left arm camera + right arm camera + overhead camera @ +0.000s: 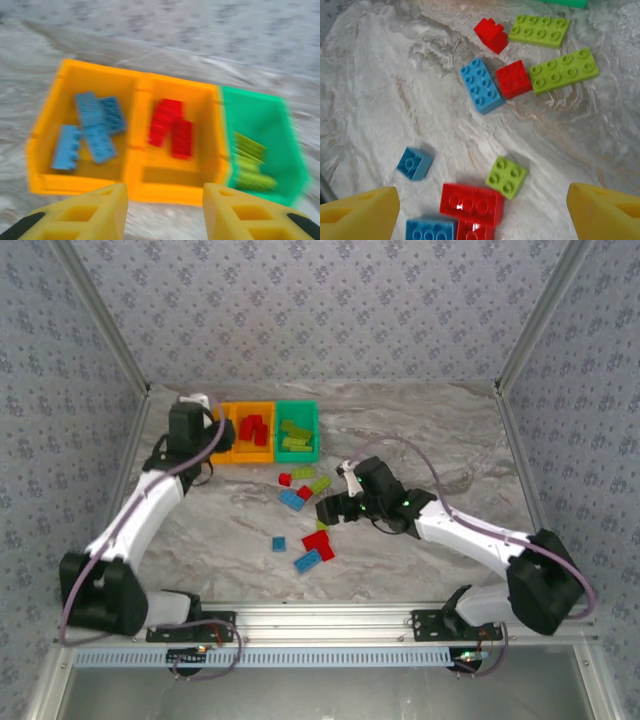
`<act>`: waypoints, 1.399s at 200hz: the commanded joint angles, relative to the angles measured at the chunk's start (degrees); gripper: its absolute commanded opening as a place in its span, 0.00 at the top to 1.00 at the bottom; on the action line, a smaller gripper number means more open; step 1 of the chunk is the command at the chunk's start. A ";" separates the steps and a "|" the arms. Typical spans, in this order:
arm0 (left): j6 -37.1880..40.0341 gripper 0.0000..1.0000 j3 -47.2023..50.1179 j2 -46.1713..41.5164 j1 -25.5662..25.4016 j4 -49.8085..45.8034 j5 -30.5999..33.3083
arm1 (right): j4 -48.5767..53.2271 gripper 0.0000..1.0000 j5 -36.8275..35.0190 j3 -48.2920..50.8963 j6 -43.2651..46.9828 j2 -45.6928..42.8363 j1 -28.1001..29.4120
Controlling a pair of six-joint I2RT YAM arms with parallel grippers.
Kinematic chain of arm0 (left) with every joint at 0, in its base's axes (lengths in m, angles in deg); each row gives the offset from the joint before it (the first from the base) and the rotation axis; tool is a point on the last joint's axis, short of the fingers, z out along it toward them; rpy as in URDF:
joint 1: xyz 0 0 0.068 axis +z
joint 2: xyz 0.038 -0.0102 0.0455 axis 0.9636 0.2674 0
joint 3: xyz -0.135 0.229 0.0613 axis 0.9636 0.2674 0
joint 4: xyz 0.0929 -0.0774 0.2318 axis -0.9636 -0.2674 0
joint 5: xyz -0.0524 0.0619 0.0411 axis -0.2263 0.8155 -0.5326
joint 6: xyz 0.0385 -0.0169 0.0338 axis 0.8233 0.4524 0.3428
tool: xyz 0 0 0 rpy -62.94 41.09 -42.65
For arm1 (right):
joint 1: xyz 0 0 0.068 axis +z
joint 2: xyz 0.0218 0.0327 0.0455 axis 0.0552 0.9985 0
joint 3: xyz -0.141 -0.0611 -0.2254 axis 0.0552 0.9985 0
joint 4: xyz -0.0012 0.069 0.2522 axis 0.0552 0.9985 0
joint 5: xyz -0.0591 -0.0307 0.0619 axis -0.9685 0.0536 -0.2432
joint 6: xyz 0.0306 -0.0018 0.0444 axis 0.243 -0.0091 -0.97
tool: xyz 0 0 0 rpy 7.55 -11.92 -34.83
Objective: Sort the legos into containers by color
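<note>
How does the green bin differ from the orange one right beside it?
The green bin is green and ends the row; the middle orange bin is orange-yellow, with a bin on each side. The green bin holds lime green bricks, the orange one red bricks. Both are open-topped and joined.

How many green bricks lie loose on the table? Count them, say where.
3: two long ones beside the small red brick, one small square one by the big red brick. The right arm may hide more.
</note>
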 commanded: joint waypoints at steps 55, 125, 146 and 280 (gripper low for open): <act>3.19 0.48 22.61 -19.96 -17.80 0.13 14.68 | 2.11 0.16 -13.73 -27.02 -4.44 27.84 4.33; 5.03 0.31 33.95 -34.38 -17.49 3.86 23.41 | 14.48 0.19 -28.38 -46.68 -21.04 46.89 8.31; 5.06 0.28 34.14 -34.77 -17.47 3.82 23.59 | 16.95 0.24 -30.45 -50.13 -22.71 49.85 8.75; 5.49 0.19 34.83 -35.05 -17.49 4.61 22.54 | 17.79 0.69 -29.78 -51.24 -20.92 48.12 10.28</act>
